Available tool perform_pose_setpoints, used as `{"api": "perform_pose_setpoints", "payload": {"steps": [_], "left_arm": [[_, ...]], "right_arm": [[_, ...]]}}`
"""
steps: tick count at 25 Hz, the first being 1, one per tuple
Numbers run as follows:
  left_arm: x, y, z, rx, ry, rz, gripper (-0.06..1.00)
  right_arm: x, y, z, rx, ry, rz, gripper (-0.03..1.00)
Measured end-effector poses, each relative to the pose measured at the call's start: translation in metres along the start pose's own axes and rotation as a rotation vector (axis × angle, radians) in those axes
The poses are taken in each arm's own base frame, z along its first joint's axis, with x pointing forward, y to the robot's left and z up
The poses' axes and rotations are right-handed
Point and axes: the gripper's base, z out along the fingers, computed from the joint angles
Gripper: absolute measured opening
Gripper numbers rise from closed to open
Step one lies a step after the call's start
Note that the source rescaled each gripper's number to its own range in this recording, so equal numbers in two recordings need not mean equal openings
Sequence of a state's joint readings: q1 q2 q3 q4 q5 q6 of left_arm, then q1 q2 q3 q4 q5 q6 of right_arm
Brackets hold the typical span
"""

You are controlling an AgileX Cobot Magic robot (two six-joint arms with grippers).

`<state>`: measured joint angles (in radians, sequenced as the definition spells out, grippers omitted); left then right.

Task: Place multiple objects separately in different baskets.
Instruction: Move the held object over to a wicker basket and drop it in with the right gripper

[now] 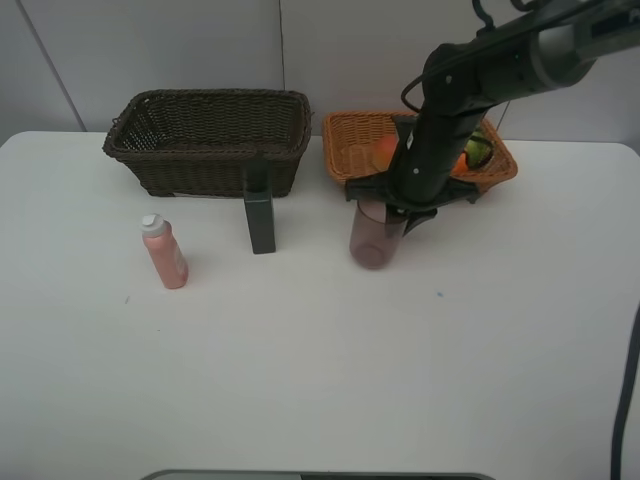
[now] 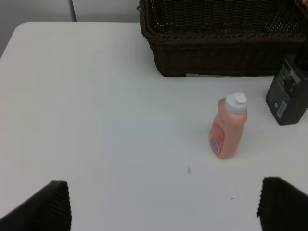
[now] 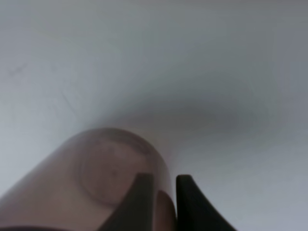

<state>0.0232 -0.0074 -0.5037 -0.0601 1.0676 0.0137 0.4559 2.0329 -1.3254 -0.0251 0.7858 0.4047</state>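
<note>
My right gripper [image 1: 398, 212] is shut on the rim wall of the translucent pinkish cup [image 1: 374, 236], just in front of the light orange-tan basket [image 1: 347, 160]. In the right wrist view one finger sits inside the cup [image 3: 96, 178] and one outside, with the gripper [image 3: 166, 202] pinching the wall. That basket holds an orange [image 1: 385, 150] and a green fruit [image 1: 478, 150], partly hidden by the arm. The pink bottle [image 1: 165, 252] [image 2: 228, 127] and the dark bottle [image 1: 260, 220] [image 2: 288, 96] stand before the dark brown basket [image 1: 200, 165] [image 2: 216, 57]. My left gripper [image 2: 166, 211] is open, short of the pink bottle.
The white table [image 1: 320, 380] stretches wide in front of the objects. The two baskets stand side by side at the back, close to the wall. The right arm reaches in over the light basket from the upper right.
</note>
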Motion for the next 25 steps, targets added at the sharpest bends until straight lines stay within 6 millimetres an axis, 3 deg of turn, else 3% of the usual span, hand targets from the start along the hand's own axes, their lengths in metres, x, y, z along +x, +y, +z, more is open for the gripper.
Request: {"api": "perform_pose_setpoints", "payload": {"steps": [5,13,20,25], "left_arm": [[0.0,0.0,0.0,0.0,0.0,0.0,1.0],[0.0,0.0,0.0,0.0,0.0,0.0,1.0],[0.0,0.0,0.0,0.0,0.0,0.0,1.0],[0.0,0.0,0.0,0.0,0.0,0.0,1.0]], "right_arm": [[0.0,0.0,-0.003,0.002,0.0,-0.001,0.0],[-0.002,-0.002,-0.035,-0.009,-0.077,-0.021,0.0],[-0.001,-0.002,-0.034,-0.006,-0.068,-0.029,0.0],[0.0,-0.001,-0.019,0.007,-0.034,-0.032,0.0]]}}
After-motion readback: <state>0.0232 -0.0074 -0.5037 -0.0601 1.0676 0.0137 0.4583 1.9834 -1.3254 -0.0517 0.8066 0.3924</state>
